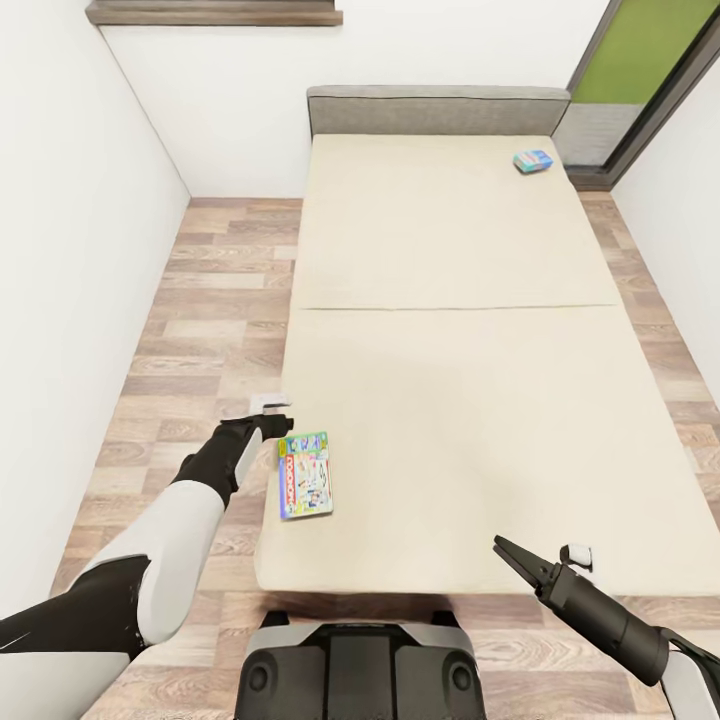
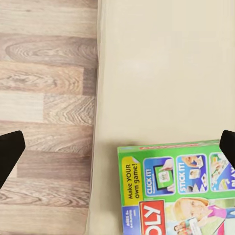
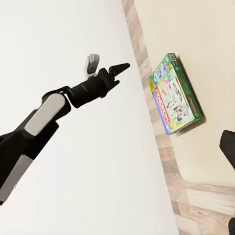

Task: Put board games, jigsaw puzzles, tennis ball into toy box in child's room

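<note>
Head camera looked down over the bed (image 1: pixel 450 400), a big cream mattress split by one seam across its middle, grey headboard (image 1: pixel 437 110) at the far end against the white wall. Wood plank floor (image 1: pixel 200 330) ran along both long sides.

And there was the green-blue board game (image 1: pixel 305 474), lying flat on the near section, right up against the bed's left edge and close to the near left corner. The smaller blue board game (image 1: pixel 533 160) sat well apart from it, way up by the far right corner, just short of the headboard.

The left gripper (image 1: pixel 282 424) hung over that left edge, just beyond the green-blue box's far end. From the left wrist camera the two dark fingertips (image 2: pixel 9 152) stood spread wide at either side of the frame, one over the planks, one over the box, and the green-blue board game (image 2: pixel 178 188) lay between and below them, its "Make your own game" panel readable. Spread wide, gripping nothing. Whether anything touched the box, I could not tell.

The right gripper (image 1: pixel 510 555) was out over the near edge of the bed toward the right; its fingers looked close together, holding nothing, though I couldn't say for sure. Its wrist camera caught the left arm (image 3: pixel 73 100) reaching, and the green-blue board game (image 3: pixel 175 94) flat at the mattress edge.
</note>
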Tool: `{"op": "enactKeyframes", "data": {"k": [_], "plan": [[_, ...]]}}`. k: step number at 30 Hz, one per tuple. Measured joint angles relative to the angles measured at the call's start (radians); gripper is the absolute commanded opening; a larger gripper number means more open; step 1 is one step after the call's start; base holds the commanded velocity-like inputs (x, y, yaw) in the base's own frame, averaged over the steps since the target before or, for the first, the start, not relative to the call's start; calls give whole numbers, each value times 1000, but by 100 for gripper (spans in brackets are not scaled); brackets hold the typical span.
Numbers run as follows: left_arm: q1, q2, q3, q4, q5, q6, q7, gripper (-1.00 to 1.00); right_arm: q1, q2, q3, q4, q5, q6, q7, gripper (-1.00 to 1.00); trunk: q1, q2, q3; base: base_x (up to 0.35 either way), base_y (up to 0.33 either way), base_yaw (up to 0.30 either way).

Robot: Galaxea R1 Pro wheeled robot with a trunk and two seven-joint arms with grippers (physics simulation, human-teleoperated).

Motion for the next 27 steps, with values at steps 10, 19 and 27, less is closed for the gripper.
{"op": "enactKeyframes", "data": {"k": [10,19,27], "plan": [[0,0,0,0,1,-2,0,100,0,0,0,-24,1,5,204,100,0,0,-16,0,0,0],[0,-1,0,-1,1,-2,0,100,1,0,-2,-30,4,0,335,100,0,0,-31,0,0,0],[-1,-1,0,-4,1,-2,0,100,1,0,-2,-30,4,-6,345,100,0,0,-44,0,0,0]]}}
